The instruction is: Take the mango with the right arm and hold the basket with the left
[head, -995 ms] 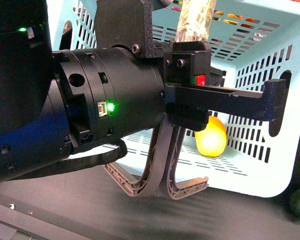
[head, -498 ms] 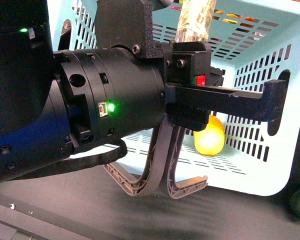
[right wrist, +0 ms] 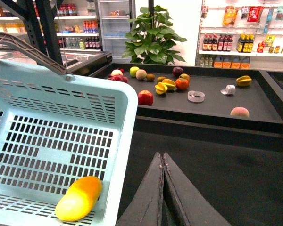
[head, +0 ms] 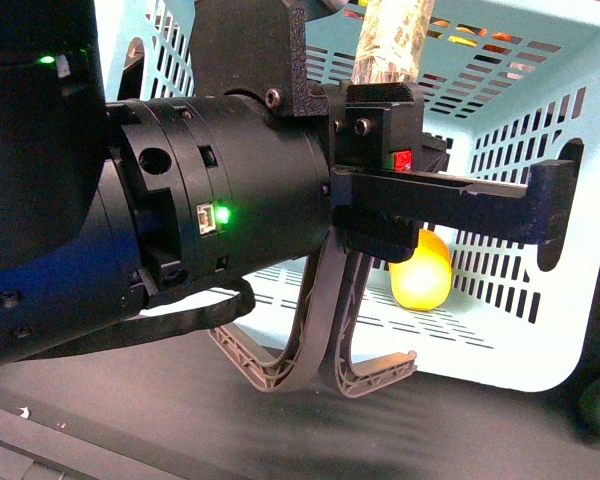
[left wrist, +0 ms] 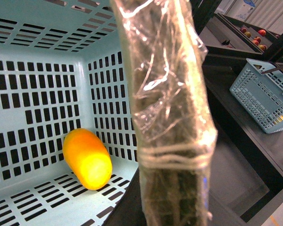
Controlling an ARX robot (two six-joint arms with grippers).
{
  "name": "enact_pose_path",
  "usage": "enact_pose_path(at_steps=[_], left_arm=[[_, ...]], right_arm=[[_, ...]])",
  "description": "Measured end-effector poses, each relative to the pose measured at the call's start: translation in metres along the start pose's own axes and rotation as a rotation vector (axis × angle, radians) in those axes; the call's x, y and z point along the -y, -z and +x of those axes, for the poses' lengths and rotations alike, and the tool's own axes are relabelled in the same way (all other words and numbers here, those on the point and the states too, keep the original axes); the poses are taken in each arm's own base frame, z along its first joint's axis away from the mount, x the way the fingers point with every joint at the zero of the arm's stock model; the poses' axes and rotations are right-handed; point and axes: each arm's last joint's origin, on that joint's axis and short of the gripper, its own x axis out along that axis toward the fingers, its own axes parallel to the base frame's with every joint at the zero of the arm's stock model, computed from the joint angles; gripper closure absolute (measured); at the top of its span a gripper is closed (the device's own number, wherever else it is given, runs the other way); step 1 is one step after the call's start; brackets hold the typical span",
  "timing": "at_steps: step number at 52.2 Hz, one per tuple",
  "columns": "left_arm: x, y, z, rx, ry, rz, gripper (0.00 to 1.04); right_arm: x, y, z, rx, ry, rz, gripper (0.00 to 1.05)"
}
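- Almost nothing is found changed over the last second. The left gripper (head: 378,118) is kept at the same spot, and the basket (head: 500,368) shows at most a slight drift along its lower edge.
- The mango (head: 421,272) is noted lying inside the basket, on the slotted floor near a side wall, as it was in both earlier front views.
- The left jaws are judged, from a crowded front view, to be pinching the taped handle (left wrist: 172,117). The handle fills the left wrist view, but the jaws themselves are only partly shown there.
- The right gripper (right wrist: 161,160) is seen outside the basket, just beside its rim, with the jaws pressed together on nothing.
- Reading for the task: the mango is taken as already delivered and the basket as held, so little seems left beyond keeping that hold.
- A dark desk (head: 180,420) is noted under the basket.
- Farther off, loose fruit is laid out, among it a red apple (right wrist: 145,97) and a peach (right wrist: 239,112).
- Behind that, a potted plant (right wrist: 153,33) and shelves of bottles (right wrist: 224,42) are recorded, a shop-like room.
- A second blue basket (left wrist: 266,99) is seen to one side.
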Motion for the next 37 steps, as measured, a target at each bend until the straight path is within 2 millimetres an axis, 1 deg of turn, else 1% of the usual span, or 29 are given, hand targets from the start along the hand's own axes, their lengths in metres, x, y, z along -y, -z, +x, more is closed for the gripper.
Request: enact_pose_path(at_steps=[37], left_arm=[[0.0, 0.0, 0.0, 0.0, 0.0, 0.0, 0.97]], right_arm=[[0.0, 0.0, 0.0, 0.0, 0.0, 0.0, 1.03]])
